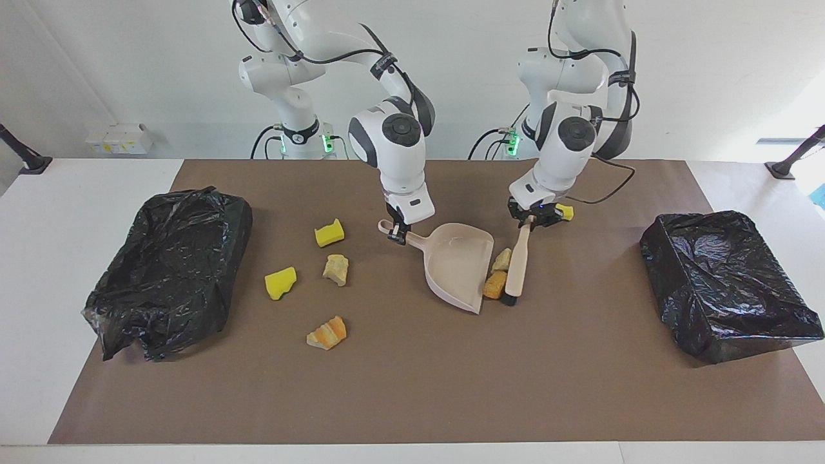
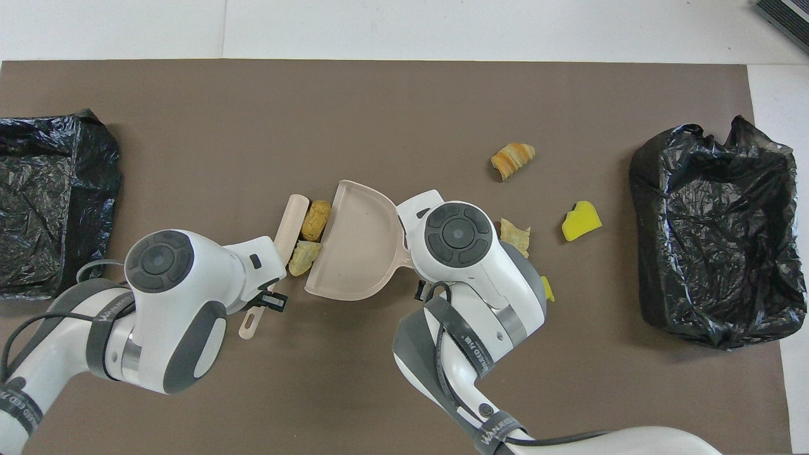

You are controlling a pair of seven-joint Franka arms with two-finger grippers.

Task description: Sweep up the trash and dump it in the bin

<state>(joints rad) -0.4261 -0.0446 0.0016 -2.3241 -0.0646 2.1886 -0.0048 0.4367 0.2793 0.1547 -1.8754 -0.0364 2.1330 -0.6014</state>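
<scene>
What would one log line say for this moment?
left gripper: holds brush | right gripper: holds dustpan | brown lump, beige lump: at pan's lip

The left gripper (image 1: 530, 221) clamps the brush (image 1: 517, 264) by its handle, its bristle end down on the table (image 1: 412, 386), pressing a brown lump (image 1: 495, 284) and a pale lump (image 1: 502, 260) against the mouth of the dustpan (image 1: 457, 267). The right gripper (image 1: 396, 233) grips the dustpan's handle. Two black-bagged bins (image 1: 167, 270) (image 1: 725, 283) sit at the table's ends.
</scene>
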